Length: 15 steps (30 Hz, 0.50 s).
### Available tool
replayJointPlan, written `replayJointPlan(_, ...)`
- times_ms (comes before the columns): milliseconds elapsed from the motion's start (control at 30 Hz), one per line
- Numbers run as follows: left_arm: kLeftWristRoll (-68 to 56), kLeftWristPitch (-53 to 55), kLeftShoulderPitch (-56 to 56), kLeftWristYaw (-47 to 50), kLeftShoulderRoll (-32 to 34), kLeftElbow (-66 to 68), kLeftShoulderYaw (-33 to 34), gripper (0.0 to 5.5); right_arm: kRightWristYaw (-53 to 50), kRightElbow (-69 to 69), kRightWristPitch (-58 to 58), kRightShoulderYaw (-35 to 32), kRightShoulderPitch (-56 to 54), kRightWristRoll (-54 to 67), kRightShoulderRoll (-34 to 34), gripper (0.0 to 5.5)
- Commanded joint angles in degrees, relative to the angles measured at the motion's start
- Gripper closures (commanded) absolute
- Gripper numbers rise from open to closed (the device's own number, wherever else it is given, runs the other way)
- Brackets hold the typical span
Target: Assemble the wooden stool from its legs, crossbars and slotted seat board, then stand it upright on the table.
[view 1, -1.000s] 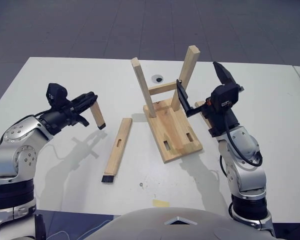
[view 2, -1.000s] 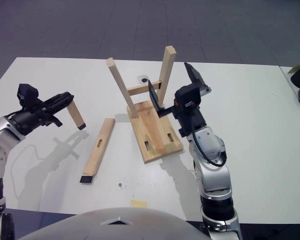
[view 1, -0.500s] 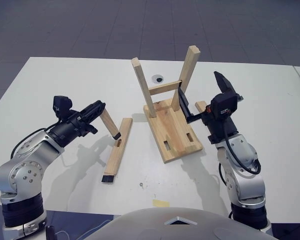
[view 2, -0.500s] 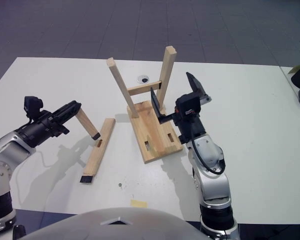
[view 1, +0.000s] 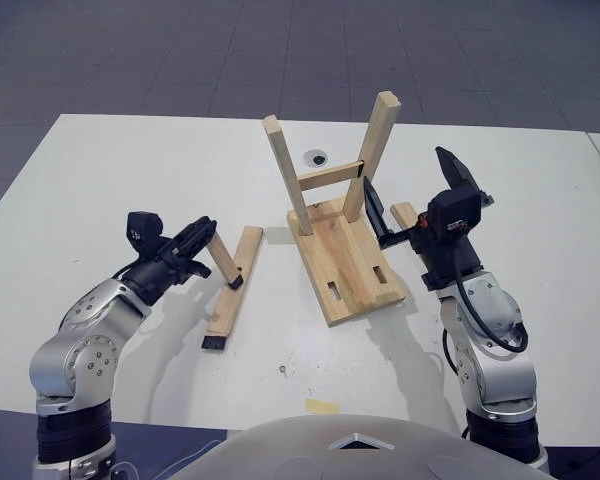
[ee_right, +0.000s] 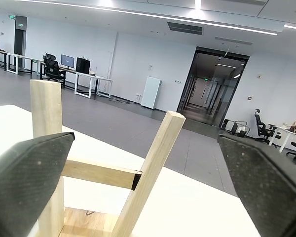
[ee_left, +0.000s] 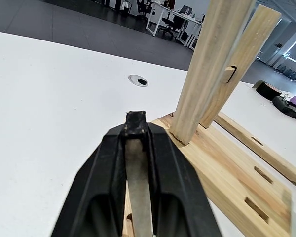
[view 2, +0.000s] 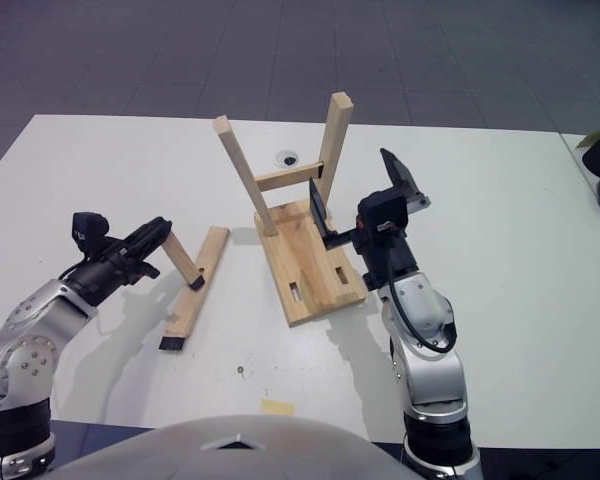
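- My left pincer is clamped on a short crossbar, held slanting just left of the seat board. Its dark tip rests on the loose leg lying flat on the counter.
- The tip meets that leg at or near its slot; I cannot tell whether it has gone in.
- On the seat board stand two upright legs, joined by a fitted crossbar.
- My right pincer hangs spread wide and empty just right of the seat board.
- I judge the step in hand to be seating the short crossbar in the loose leg's slot. It should go best with the bar tipped nearer upright, squared to the slot, and pressed straight down. A sideways push could skid the free-lying leg away from the seat board.
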Motion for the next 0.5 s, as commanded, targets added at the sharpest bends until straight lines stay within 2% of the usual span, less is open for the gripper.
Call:
replayJointPlan(33, 5.00, -1.71, -0.31, 2.11, -1.04, 2.56, -1.83, 5.06, 0.21, -0.39, 0.79, 0.18, -0.74, 0.01, -0.11, 0.10)
replayJointPlan(267, 0.80, -1.10, -5.08, 5.10, -3.13, 1.07, 2.01, 5.06, 0.32, -0.02, 0.65, 0.56, -1.05, -0.14, -0.03, 0.10)
replayJointPlan(500, 2.67, -3.17, -5.27, 6.99, -6.75, 1.87, 0.04, 5.06, 0.34, 0.87, 0.14, 1.11, -1.59, -0.45, -0.02, 0.10)
